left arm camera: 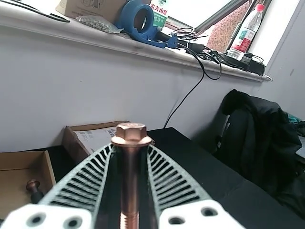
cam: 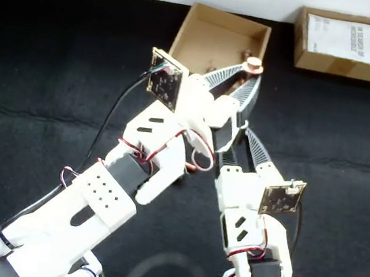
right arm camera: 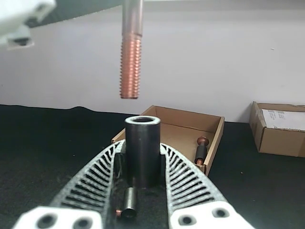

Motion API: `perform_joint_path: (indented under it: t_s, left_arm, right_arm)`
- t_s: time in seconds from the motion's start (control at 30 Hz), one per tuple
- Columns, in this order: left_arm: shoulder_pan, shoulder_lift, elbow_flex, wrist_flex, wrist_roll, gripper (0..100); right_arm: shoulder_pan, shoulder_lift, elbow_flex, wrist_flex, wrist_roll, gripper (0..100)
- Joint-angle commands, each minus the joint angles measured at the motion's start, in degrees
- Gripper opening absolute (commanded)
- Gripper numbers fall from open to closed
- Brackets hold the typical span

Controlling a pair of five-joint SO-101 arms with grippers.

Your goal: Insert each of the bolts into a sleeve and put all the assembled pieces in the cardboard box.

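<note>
**A:** Two pincers, one joint to make. What does each hold?

**B:** The left pincer (left arm camera: 131, 145) is clamped on the bolt (left arm camera: 128, 181). The shank runs between its fingers and the flanged head sits just past the tips. The right pincer (right arm camera: 142, 145) is clamped round the sleeve (right arm camera: 142, 150), which stands upright with its bore open at the top.

**A:** And where is the bolt against the sleeve?

**B:** Its threaded end hangs above the right pincer, apart from the sleeve's mouth. It sits a little to one side of the bore, not over its centre.

**A:** So how should the insertion go?

**B:** Centre first, then lower, I'd say. The shank needs to be in line with the sleeve's axis and the descent slow, or the threads could catch the rim. The right pincer should grip hard enough that the sleeve isn't pushed down through its fingers.

**A:** Any edges to mind?

**B:** Beyond the right pincer's tips stands the open cardboard box (right arm camera: 215, 140), with two assembled pieces (right arm camera: 200, 150) lying in it. Its near rim is what the carry must clear. Below that pincer a spare sleeve (right arm camera: 127, 204) lies on the tabletop (right arm camera: 47, 138). A second box (right arm camera: 279, 133) sits apart from the first.

**A:** Room to manoeuvre?

**B:** It's tight between the arms, whose fingers overlap in the high view, so sideways corrections should be small.
</note>
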State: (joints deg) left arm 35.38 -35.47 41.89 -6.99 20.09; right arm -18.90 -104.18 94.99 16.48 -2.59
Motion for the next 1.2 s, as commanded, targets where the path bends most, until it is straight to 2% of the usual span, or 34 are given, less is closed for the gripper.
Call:
perform_joint_path:
  t_s: [0.0, 0.73, 1.0, 1.07, 1.17]
  left_arm:
    - [0.57, -1.89, -0.31, -0.79, 0.35, 1]
    - [2.33, 3.21, 0.57, -0.88, 0.70, 1]
    - [2.42, -0.13, 7.69, -0.70, 0.70, 1]
    - [3.91, -3.47, 9.98, 0.70, 0.44, 1]
    - [6.99, -8.22, 11.38, 7.30, 0.53, 1]
  right_arm:
    - [-0.40, -0.66, 8.57, 0.13, 0.26, 0.7]
    - [-0.40, -0.66, 8.57, 0.13, 0.35, 0.7]
    - [-0.13, -0.66, 8.57, 0.13, 0.44, 0.7]
    - [-0.13, -0.66, 8.57, 0.13, 0.53, 0.7]
    - [-0.13, -0.66, 8.57, 0.13, 0.53, 0.7]
